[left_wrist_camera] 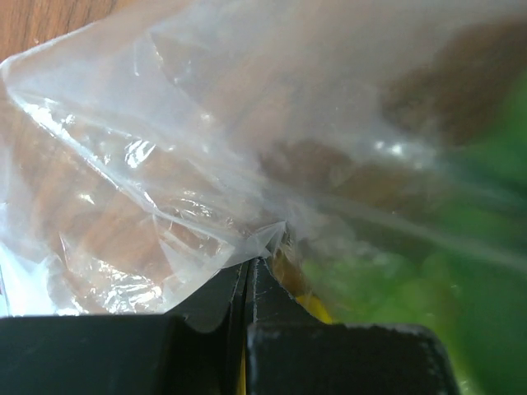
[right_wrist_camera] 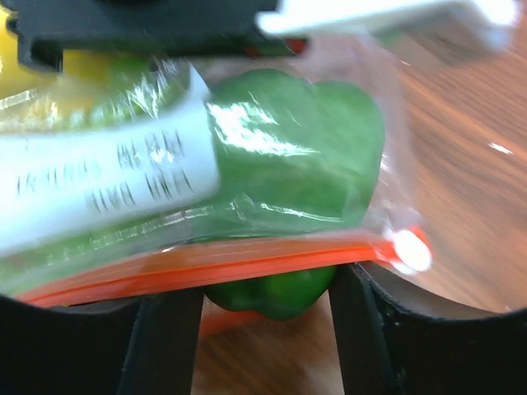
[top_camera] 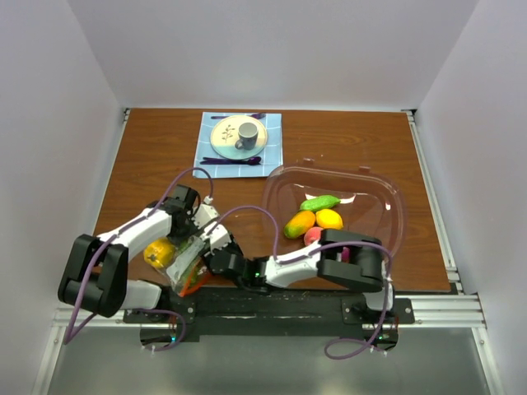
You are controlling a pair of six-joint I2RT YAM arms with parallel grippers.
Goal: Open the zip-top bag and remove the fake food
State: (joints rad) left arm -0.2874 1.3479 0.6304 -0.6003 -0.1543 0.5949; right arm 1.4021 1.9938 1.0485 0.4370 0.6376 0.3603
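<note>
The zip-top bag [top_camera: 183, 267] lies at the table's near left, with a yellow fruit [top_camera: 159, 253] inside. My left gripper [top_camera: 206, 233] is shut on a fold of its clear plastic [left_wrist_camera: 206, 247]; yellow and green food shows blurred behind it. In the right wrist view the orange-red zipper strip [right_wrist_camera: 206, 267] runs across my fingertips. A green pepper [right_wrist_camera: 288, 164] pokes out below the strip. My right gripper [right_wrist_camera: 265, 309] has a finger touching each side of the pepper. The right gripper [top_camera: 217, 257] sits at the bag's right side.
A large clear bowl [top_camera: 387, 202] at right holds a green cucumber [top_camera: 319, 202], an orange-green fruit [top_camera: 299, 224], a yellow fruit [top_camera: 329, 218] and a pink one [top_camera: 313, 237]. A blue cloth [top_camera: 206, 156] with plate, grey cup [top_camera: 245, 134] and purple cutlery lies at the back.
</note>
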